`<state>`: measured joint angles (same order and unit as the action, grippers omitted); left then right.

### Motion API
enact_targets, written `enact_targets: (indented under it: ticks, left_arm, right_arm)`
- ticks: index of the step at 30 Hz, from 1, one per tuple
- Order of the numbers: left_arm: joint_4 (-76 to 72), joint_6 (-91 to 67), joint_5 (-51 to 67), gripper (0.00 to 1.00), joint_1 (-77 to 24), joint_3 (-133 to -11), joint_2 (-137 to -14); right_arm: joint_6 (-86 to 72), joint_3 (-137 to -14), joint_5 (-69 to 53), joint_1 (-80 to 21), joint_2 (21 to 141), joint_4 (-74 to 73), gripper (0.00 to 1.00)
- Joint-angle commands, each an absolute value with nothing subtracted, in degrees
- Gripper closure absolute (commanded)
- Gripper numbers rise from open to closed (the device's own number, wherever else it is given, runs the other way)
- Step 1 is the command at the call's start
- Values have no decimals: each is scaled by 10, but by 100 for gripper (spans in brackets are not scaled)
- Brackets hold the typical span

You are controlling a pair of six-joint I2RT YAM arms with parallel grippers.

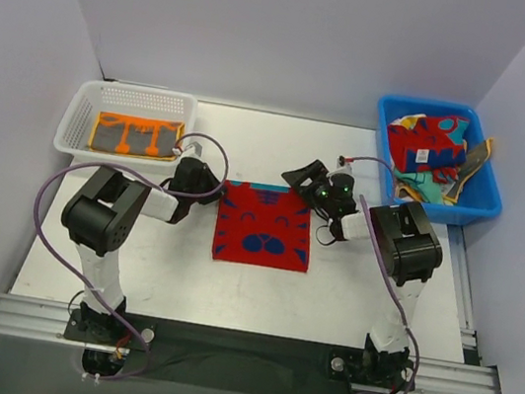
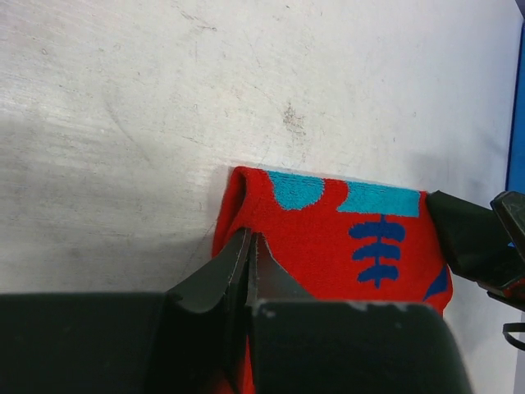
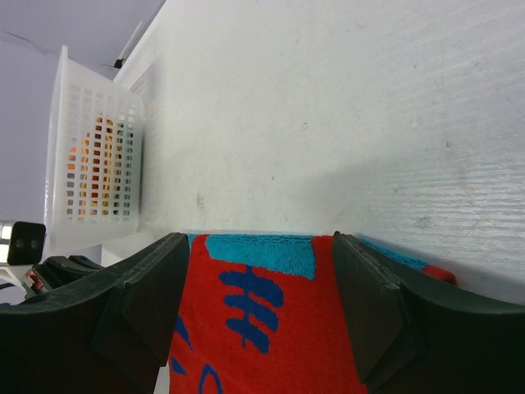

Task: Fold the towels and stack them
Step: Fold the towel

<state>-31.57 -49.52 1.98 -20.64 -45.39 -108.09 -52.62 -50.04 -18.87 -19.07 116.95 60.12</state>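
Towel, red with blue shapes [image 1: 265, 225], lies flat mid-table. The left gripper [image 2: 248, 242] is pinched tight on its far left corner, and the right gripper [image 3: 258, 242] straddles the far right corner with its fingers spread wide, probably so both can lift that edge over into a fold. The table [image 1: 270, 148] shows open room on the near and far sides, with the white basket [image 1: 82, 104] and blue bin [image 1: 485, 182] well apart at either side.

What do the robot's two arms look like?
The left arm and right arm match: white links between chunky black rounded joints, mounted on a metal rail. A purple cable loops along each. The left tool and right tool each have two black wedge-shaped fingers.
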Motion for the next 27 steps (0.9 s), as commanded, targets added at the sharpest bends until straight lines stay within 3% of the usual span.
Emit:
enact_targets:
  ticks: [1,6,10,14,20,27]
  left_arm:
    - [-300,-484,-10,99,-199,-436,-1066]
    - [-298,-444,31,94,-195,-450,-1038]
    - [-289,-419,64,83,-195,-463,-1003]
    - [-256,-407,73,67,-200,-474,-959]
    - [-232,-402,74,66,-229,-485,-923]
    - [-225,-404,69,67,-272,-519,-1005]
  right_arm:
    - [-526,-478,-162,-172,1174,603,29]
    - [-526,-470,-198,-144,1132,607,29]
    - [-498,-484,-234,-139,1075,565,29]
    - [-489,-489,-274,-138,1038,531,29]
    - [-493,-474,-310,-141,1001,472,34]
    - [-494,-422,-305,-134,976,398,45]
